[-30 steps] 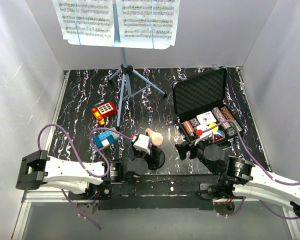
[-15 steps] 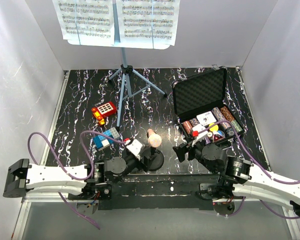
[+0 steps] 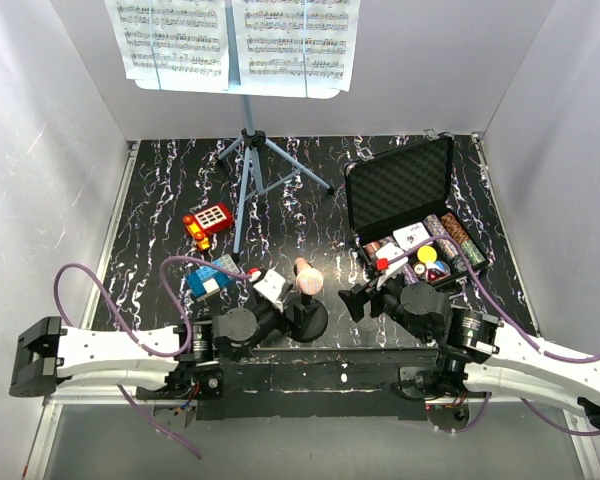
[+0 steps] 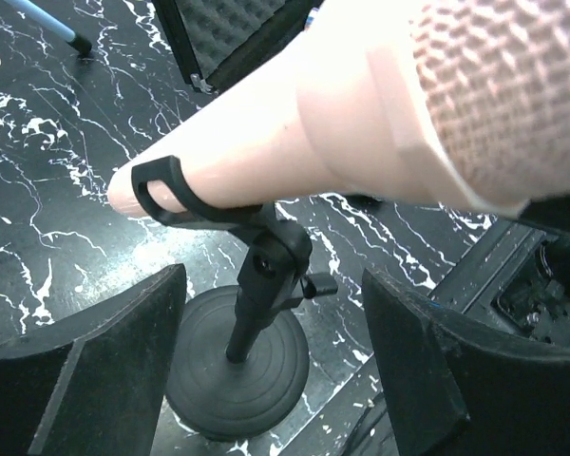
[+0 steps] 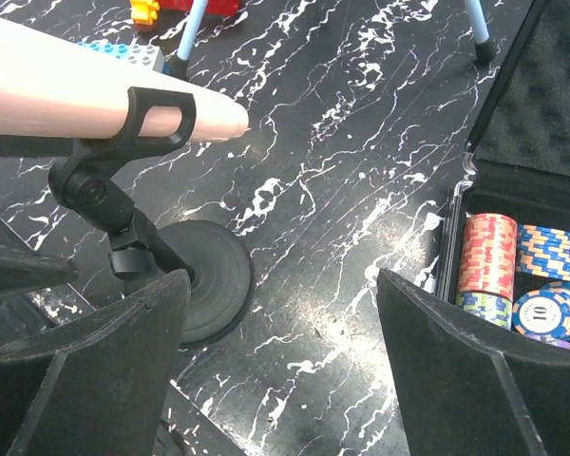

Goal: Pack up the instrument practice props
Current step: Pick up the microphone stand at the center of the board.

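- Since half a second ago my right pincer (image 5: 283, 285) has crept a little leftward toward the microphone (image 3: 308, 276). My left pincer (image 4: 275, 285) has barely shifted, and the microphone stands where it stood.
- My left pincer is spread wide and holds nothing. In its wrist view the microphone's black post and round base (image 4: 237, 366) sit in the gap between my two fingers, further out than the tips.
- The pale body is clipped at a tilt on top of the post, and its mesh head (image 4: 513, 104) is very close to that lens.
- My right pincer is likewise apart and empty. The round base lies just beside one of its fingers (image 5: 85, 370) and is partly hidden by it, so I cannot tell whether they touch.
- The microphone stands near the front edge of the black marbled table (image 3: 160, 190), between my two arms.
- The light-blue music stand (image 3: 245, 190) is upright on its tripod legs at the far middle of the table, well apart from both pincers.
- Two white sheet-music pages (image 3: 180, 40) rest side by side on its desk.
- The open black case (image 3: 400, 185) sits to the right, near my right pincer, with poker chips (image 5: 489, 252) in its lower half.
- A red toy (image 3: 208, 220) lies left of the stand's legs, and a blue brick block (image 3: 208, 280) lies left of the microphone.
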Robot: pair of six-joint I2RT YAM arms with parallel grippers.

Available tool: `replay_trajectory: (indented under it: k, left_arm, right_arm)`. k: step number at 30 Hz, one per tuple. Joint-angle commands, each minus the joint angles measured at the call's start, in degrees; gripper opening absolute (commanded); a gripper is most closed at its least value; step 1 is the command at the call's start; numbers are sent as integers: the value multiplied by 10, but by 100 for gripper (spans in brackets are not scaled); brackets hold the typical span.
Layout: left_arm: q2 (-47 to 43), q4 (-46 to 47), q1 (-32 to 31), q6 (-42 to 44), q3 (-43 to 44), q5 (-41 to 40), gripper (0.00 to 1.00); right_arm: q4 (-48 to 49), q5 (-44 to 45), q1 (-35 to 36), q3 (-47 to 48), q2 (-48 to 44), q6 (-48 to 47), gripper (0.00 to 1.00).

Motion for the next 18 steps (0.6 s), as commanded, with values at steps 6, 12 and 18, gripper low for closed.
replay_trajectory:
  k: [6,12,18]
  left_arm:
    - [97,75,1,-22,40,-115,54]
    - [109,168,2,50,8,-103,25]
    - [66,211,6,132,-20,-57,0]
  right_arm:
    - [14,28,0,11,-24,8,88]
    - [-5,37,0,9,-43,16,88]
    - [-18,36,0,8,-49,22,87]
